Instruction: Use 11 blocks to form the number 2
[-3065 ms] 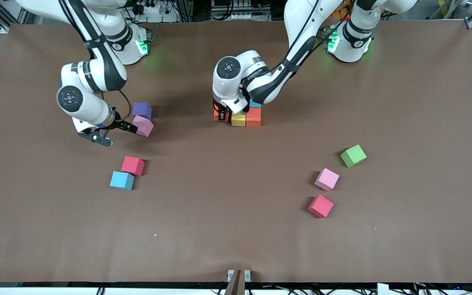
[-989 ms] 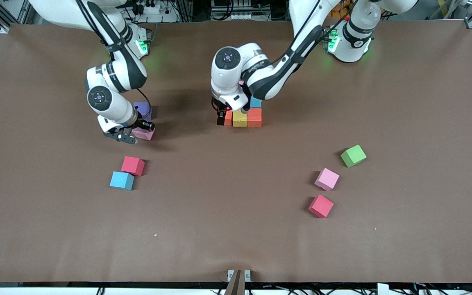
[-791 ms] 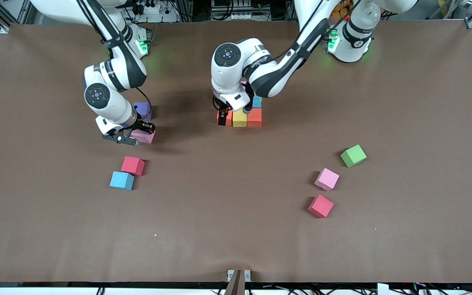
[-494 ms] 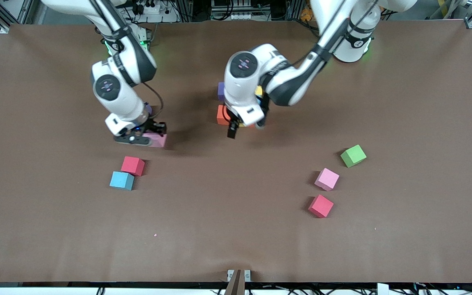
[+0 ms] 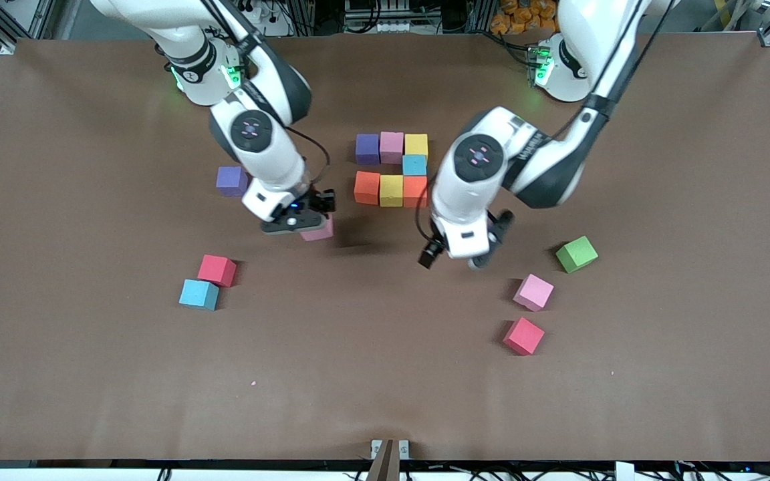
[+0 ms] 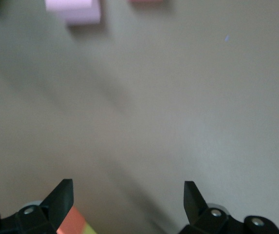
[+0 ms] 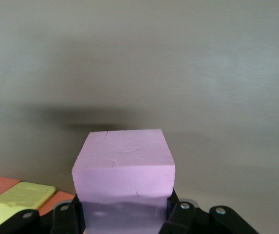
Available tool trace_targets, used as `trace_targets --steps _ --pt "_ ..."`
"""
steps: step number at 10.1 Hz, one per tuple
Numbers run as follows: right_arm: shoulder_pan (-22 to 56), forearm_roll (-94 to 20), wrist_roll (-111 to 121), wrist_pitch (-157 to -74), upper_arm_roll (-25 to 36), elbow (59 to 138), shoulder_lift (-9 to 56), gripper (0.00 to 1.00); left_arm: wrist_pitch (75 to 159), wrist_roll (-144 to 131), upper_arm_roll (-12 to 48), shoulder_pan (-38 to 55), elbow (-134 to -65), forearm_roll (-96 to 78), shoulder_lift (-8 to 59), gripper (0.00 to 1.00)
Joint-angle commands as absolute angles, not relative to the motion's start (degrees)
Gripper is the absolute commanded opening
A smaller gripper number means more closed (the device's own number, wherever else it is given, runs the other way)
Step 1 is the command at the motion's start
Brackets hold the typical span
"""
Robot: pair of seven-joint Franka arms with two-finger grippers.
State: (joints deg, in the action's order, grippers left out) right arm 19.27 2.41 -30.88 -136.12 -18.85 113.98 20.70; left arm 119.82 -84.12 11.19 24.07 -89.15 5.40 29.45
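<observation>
On the table (image 5: 91,374) seven blocks already touch each other and make the upper part of the number 2 (image 5: 392,168): a row of purple, pink and yellow cubes nearest the robots' bases, one light blue cube (image 5: 414,164) below the yellow one, then a row of orange, yellow and orange. This shape has its long axis running from the bases toward the front camera, and its top points to the bases. The right gripper (image 5: 305,220) is in the air over the bare table near the orange corner of the digit, and its fingers are closed on a pink cube (image 5: 318,230); the right wrist view shows this cube (image 7: 123,168) squeezed between the two pads with its shadow on the table below, which the front view does not show clearly. The left gripper (image 5: 455,257) hangs over the table between the digit and a loose pink block (image 5: 533,292), with fingers spread wide and nothing between them. The left wrist view shows its open gripper (image 6: 128,200).
</observation>
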Motion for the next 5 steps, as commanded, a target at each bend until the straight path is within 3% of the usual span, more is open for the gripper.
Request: trace_targets --steps 1,5 --pt "25.9 3.69 -33.12 -134.91 -15.57 108.2 26.27 0.39 116.55 -64.78 7.4 24.52 -88.16 6.06 29.0 1.0" --pt "27.6 2.64 -44.89 -135.0 -15.38 105.91 30.14 0.36 117.15 -31.04 0.29 24.26 -85.96 5.89 30.14 1.0"
